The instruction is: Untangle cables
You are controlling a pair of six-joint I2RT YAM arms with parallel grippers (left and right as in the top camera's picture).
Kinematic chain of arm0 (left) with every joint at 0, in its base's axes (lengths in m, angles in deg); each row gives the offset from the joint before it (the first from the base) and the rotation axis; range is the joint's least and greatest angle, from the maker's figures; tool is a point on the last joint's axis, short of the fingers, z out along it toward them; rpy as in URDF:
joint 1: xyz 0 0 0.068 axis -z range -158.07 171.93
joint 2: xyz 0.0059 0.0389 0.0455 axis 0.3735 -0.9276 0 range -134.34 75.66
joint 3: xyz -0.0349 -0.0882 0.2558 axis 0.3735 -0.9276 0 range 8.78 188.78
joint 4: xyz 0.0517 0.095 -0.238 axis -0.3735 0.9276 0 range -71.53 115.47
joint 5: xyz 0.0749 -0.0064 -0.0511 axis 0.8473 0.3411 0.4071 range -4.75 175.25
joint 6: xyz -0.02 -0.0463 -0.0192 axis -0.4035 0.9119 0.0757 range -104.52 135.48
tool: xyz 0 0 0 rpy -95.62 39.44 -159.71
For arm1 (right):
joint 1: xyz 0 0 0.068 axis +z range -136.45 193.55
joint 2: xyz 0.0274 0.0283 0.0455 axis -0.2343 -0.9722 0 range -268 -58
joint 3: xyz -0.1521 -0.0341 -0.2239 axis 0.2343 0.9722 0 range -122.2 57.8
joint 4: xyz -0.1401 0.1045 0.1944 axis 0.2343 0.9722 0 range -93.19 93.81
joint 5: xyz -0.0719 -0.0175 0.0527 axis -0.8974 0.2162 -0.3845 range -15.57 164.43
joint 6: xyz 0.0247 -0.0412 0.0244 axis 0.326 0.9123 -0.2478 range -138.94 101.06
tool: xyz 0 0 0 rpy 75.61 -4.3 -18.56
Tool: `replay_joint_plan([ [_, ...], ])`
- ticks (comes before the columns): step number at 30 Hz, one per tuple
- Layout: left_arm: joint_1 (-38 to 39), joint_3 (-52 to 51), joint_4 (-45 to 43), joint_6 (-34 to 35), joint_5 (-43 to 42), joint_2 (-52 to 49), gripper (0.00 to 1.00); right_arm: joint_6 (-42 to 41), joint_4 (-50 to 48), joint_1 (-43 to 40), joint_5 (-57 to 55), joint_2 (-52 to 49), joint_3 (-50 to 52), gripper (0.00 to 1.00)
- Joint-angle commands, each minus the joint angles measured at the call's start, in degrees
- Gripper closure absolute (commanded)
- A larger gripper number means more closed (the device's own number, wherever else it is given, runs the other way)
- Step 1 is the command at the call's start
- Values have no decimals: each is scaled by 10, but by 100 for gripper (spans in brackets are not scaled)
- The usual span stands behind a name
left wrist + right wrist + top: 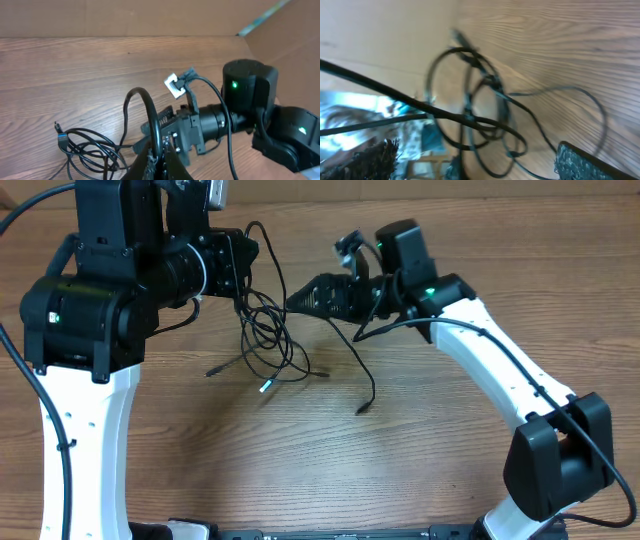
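The cables (268, 330) are thin black cords in a loose tangle hanging above the wooden table, left of centre. Plug ends hang at the front (265, 387) and one strand trails right to a plug (362, 410). My left gripper (243, 275) is just above the tangle's top, shut on one strand. In the left wrist view its fingers (161, 162) pinch a cord that arches upward (149, 105), with the tangle (87, 150) to the left. My right gripper (298, 300) points left at the tangle's right side. In the right wrist view its fingers (475, 150) are wide apart, with cable loops (485, 100) ahead between them.
A cardboard wall (150, 17) runs along the table's far edge. The right arm's own thicker black cable (500, 345) runs along its white link. A white tag (172, 85) sits on the right wrist camera cable. The two grippers are close together.
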Motion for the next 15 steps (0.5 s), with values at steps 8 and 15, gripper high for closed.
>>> replay_joint_plan([
  [8,-2,14,-77,59,-171,11,96,-158,-51,48,-131,-4,2,0],
  [15,-2,14,-140,122,-290,21,96,-311,-22,74,-406,-5,3,0],
])
